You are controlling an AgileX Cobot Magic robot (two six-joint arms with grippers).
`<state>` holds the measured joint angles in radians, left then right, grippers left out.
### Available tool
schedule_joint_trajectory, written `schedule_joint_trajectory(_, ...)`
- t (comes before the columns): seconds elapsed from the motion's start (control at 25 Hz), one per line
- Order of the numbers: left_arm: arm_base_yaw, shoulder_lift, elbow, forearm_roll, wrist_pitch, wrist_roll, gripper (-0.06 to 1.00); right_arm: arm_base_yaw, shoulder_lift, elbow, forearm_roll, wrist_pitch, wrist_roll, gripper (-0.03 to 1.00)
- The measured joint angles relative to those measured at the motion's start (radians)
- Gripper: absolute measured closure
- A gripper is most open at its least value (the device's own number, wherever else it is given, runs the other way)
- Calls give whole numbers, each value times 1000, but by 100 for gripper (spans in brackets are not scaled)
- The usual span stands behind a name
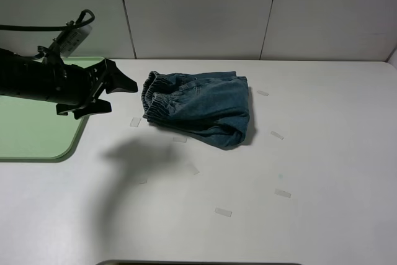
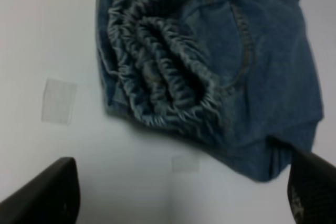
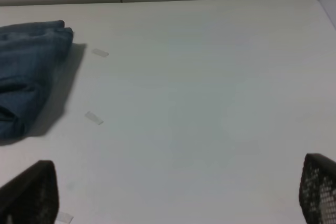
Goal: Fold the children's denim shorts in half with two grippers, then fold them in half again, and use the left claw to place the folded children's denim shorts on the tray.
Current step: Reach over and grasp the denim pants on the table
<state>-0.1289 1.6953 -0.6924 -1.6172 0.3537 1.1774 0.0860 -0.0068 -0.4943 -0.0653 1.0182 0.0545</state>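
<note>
The children's denim shorts (image 1: pixel 198 108) were seen folded into a compact bundle on the white table (image 1: pixel 322 153), slightly above the centre of the overhead view, gathered waistband turned toward nine o'clock. The left claw (image 1: pixel 116 94) was held above the table at nine o'clock of the bundle, jaws spread wide and empty, apart from the cloth. The pale-green tray (image 1: pixel 31 134) was placed at the table's nine o'clock edge, partly covered by the arm. In the right wrist view the right gripper (image 3: pixel 178 198) was shown spread wide over bare table, nothing between its fingertips (image 3: pixel 31 192). Small clear tape strips (image 1: pixel 277 135) were scattered around the shorts.
</note>
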Motion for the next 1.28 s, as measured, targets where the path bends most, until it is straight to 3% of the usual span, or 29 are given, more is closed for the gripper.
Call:
schedule_joint_trajectory(0.4, 0, 230, -172, -8, 26, 19, 15, 0, 0, 0, 0, 0, 0, 27)
schedule_joint_trajectory(0.72, 0, 368, -290, -70, 99, 40, 15, 0, 0, 0, 0, 0, 0, 27)
schedule_joint_trajectory(1.28, -34, 423, -311, -76, 97, 63, 15, 0, 0, 0, 0, 0, 0, 27)
